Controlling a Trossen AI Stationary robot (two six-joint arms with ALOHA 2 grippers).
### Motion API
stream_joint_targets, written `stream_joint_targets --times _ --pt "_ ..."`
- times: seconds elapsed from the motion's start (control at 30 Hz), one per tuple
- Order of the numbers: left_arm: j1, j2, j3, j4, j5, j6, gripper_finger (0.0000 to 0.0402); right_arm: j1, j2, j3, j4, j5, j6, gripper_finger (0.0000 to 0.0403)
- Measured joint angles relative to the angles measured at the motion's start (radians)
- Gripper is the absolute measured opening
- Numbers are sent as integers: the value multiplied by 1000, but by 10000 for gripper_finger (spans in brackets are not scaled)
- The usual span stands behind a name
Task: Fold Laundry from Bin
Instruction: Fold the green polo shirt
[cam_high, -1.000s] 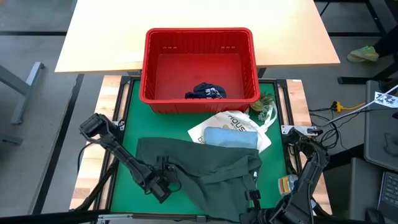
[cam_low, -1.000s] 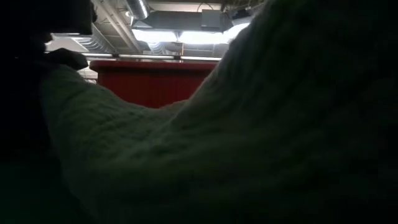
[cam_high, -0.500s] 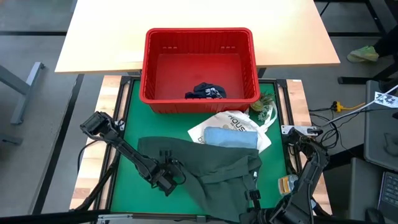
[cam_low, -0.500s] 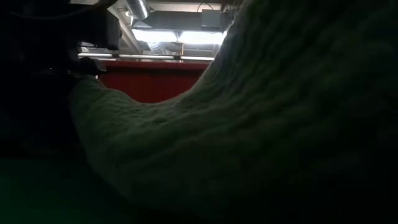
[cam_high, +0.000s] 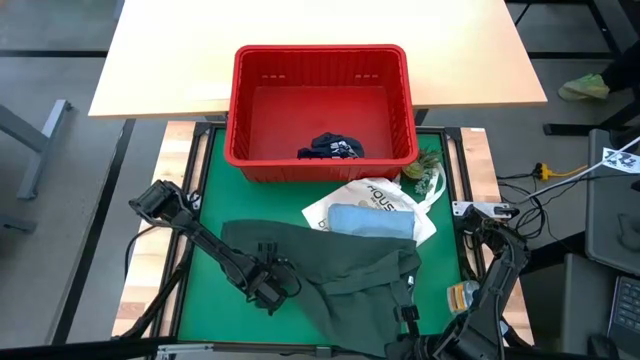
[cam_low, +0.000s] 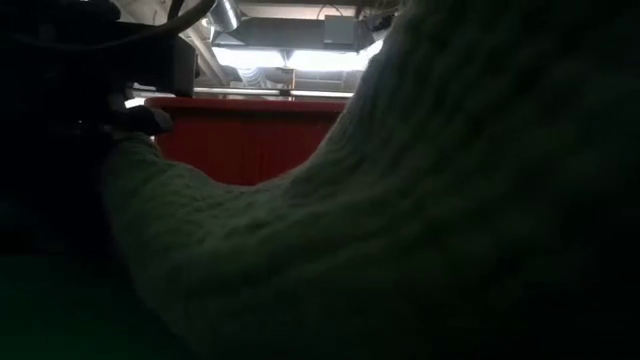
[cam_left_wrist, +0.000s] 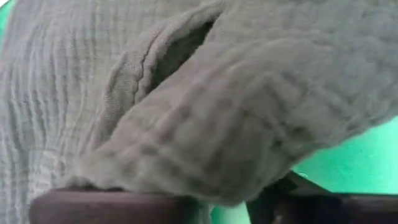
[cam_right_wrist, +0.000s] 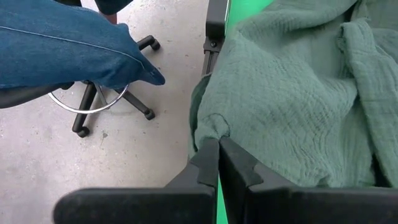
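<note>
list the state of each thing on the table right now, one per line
olive-green garment: spread on the green mat, crumpled, near edge hanging off the table
red bin: upright, nearly empty
navy shorts: bunched in the bin
light blue shirt: folded on the white tote bag
left gripper: at the garment's left edge, fabric over its fingers
right gripper: shut on the garment's corner

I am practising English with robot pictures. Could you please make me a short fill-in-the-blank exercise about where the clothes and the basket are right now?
1. The red bin holds only one small, dark ____ garment.
2. The big olive-green garment lies spread on the ____ mat.
3. The light blue shirt lies folded on the white ____.
4. The right claw is shut on the ____ of the olive-green garment.

Missing words: navy; green; tote bag; edge
</note>
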Motion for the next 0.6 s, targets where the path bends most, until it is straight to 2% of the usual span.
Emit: stream_joint_targets --times 0.17,0.4,0.6 --pt "0 2 0 0 14 -16 10 0 0 0 0 0 -1 5" --pt "-4 -14 -3 3 31 -54 3 0 0 0 0 0 0 5" --pt "-37 -117 -7 -4 104 -87 2 0 0 0 2 -2 0 5"
